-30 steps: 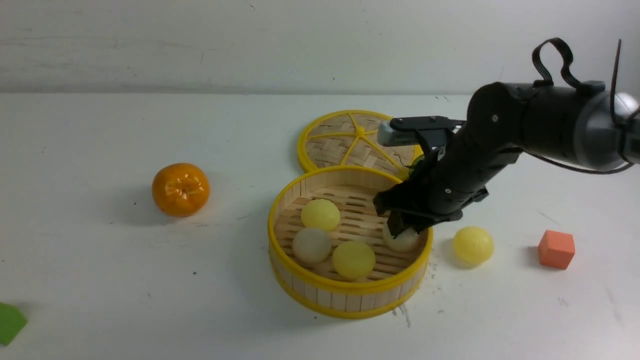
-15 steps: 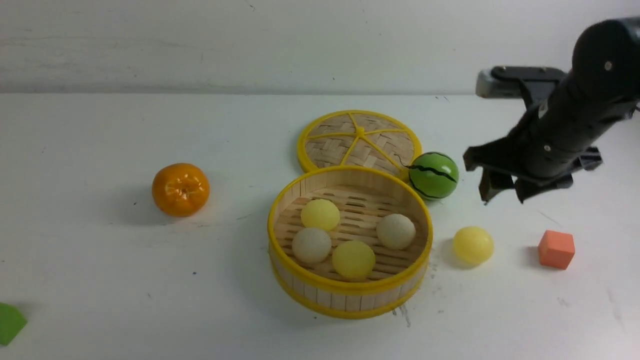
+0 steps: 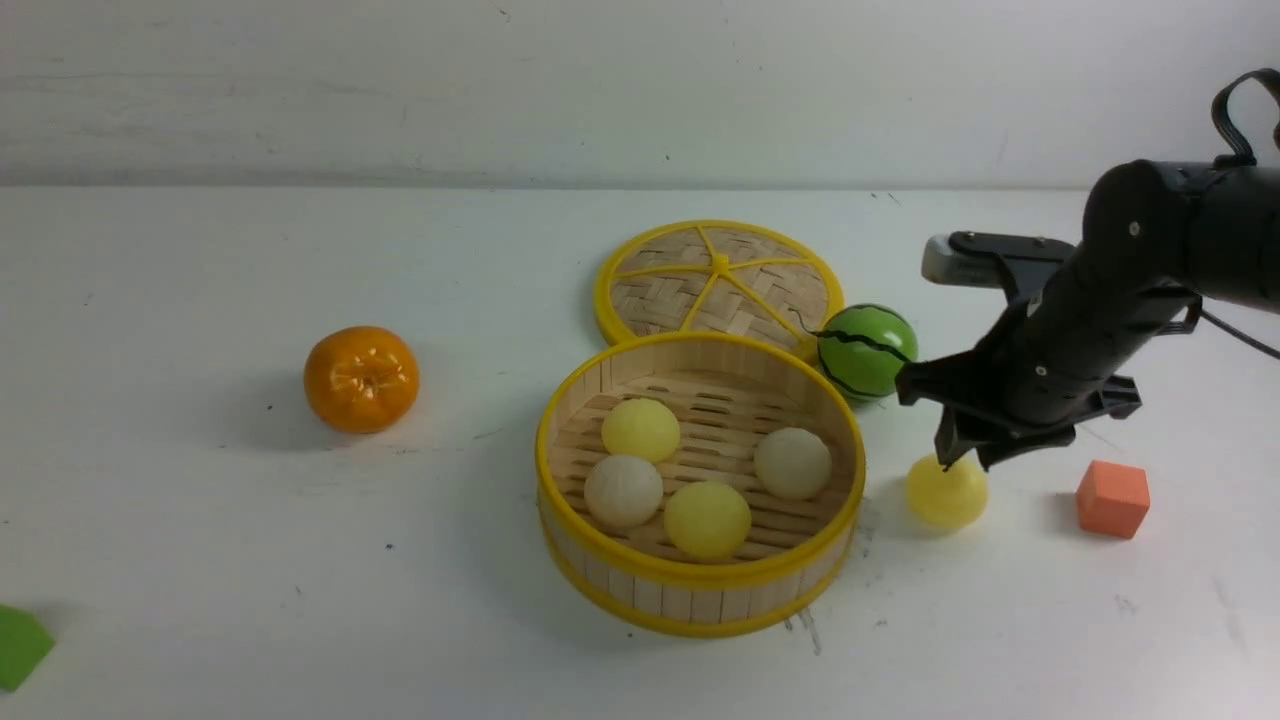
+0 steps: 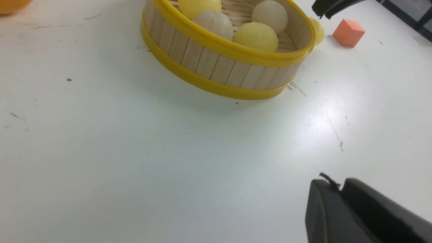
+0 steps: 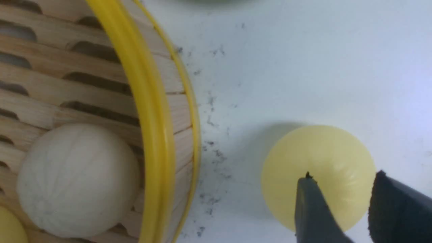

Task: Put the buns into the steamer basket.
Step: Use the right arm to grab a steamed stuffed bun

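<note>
The steamer basket (image 3: 700, 590) stands mid-table and holds two pale yellow buns (image 3: 640, 428) (image 3: 707, 518) and two off-white buns (image 3: 623, 490) (image 3: 792, 462). A third pale yellow bun (image 3: 945, 497) lies on the table just right of the basket. My right gripper (image 3: 965, 462) is open and empty, just above this bun. In the right wrist view the gripper (image 5: 343, 175) has its fingers spread over the bun (image 5: 317, 152), next to the basket rim (image 5: 148, 111). My left gripper (image 4: 334, 184) is shut and empty, low over bare table in front of the basket (image 4: 216, 67).
The flat woven lid (image 3: 718, 280) lies behind the basket. A green watermelon ball (image 3: 866, 351) sits beside it, close to my right arm. An orange cube (image 3: 1112, 497) sits right of the loose bun. An orange (image 3: 361, 378) is at the left, a green piece (image 3: 20, 645) at the front left.
My right gripper let go of the off-white bun in the basket, rose and swung right, then came down over the loose pale yellow bun. The watermelon ball is uncovered.
</note>
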Controlling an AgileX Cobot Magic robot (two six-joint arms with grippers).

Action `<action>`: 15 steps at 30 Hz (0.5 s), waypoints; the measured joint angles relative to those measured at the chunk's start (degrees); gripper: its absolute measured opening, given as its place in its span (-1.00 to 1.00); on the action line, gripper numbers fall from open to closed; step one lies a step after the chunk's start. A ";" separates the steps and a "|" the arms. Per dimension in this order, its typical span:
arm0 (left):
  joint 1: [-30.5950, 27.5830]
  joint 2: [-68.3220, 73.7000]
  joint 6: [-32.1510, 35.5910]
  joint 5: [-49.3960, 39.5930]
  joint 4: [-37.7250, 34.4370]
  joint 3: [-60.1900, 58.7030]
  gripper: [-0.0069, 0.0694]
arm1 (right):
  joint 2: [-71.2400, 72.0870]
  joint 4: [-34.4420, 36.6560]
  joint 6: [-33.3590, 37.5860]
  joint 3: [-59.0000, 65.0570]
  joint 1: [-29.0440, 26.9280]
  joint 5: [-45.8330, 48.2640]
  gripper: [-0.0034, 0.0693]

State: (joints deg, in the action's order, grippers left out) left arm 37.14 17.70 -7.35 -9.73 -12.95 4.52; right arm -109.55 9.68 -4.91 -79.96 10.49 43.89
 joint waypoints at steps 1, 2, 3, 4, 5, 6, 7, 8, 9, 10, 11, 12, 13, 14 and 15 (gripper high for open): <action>0.00 0.00 0.00 0.00 0.00 0.00 -0.67 | -0.19 0.00 0.00 0.00 -0.16 -0.18 -0.21; 0.00 0.00 0.00 0.00 0.00 0.00 -0.66 | -0.55 0.00 0.00 0.00 -0.18 -0.38 -0.21; 0.00 0.00 0.00 0.00 0.00 0.00 -0.66 | -0.73 0.06 0.00 0.00 -0.18 -0.49 -0.21; 0.00 0.00 0.00 0.00 0.00 0.00 -0.66 | -0.79 0.07 0.00 0.00 -0.18 -0.62 -0.21; 0.00 0.00 0.00 0.00 0.00 0.00 -0.66 | -1.22 0.29 0.00 0.00 -0.18 -1.03 -0.21; 0.00 0.00 0.00 0.00 0.00 0.00 -0.65 | -1.54 0.51 0.00 0.00 -0.18 -1.17 -0.21; 0.00 0.00 0.00 0.00 0.00 0.00 -0.64 | -1.99 0.93 0.00 0.00 -0.18 -1.39 -0.21; 0.00 0.00 0.00 0.00 0.00 0.00 -0.64 | -2.19 1.07 0.00 0.00 -0.18 -1.50 -0.21; 0.00 0.00 0.00 0.00 0.00 0.00 -0.64 | -2.43 1.22 0.00 0.00 -0.18 -1.54 -0.21; 0.00 0.00 0.00 0.00 0.00 0.00 -0.63 | -2.48 1.38 0.00 0.00 -0.18 -1.68 -0.21; 0.00 0.00 0.00 0.00 0.00 0.00 -0.63 | -2.55 1.37 0.06 0.00 -0.18 -1.75 -0.22; 0.00 0.00 0.00 0.00 0.00 0.00 -0.63 | -2.61 1.37 0.06 0.00 -0.18 -1.81 -0.22; 0.00 0.00 0.00 0.00 0.00 0.00 -0.63 | -2.79 1.37 0.10 0.00 -0.18 -1.93 -0.24; 0.00 0.00 0.00 0.00 0.00 0.00 -0.63 | -3.08 1.37 0.17 0.00 -0.18 -2.22 -0.26; 0.00 0.00 0.00 0.00 0.00 0.00 -0.63 | -3.08 1.37 0.17 0.00 -0.18 -2.22 -0.27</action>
State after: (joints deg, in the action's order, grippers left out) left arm 37.14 17.70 -7.35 -9.73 -12.95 4.52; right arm -112.64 11.06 -4.73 -79.96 10.30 41.67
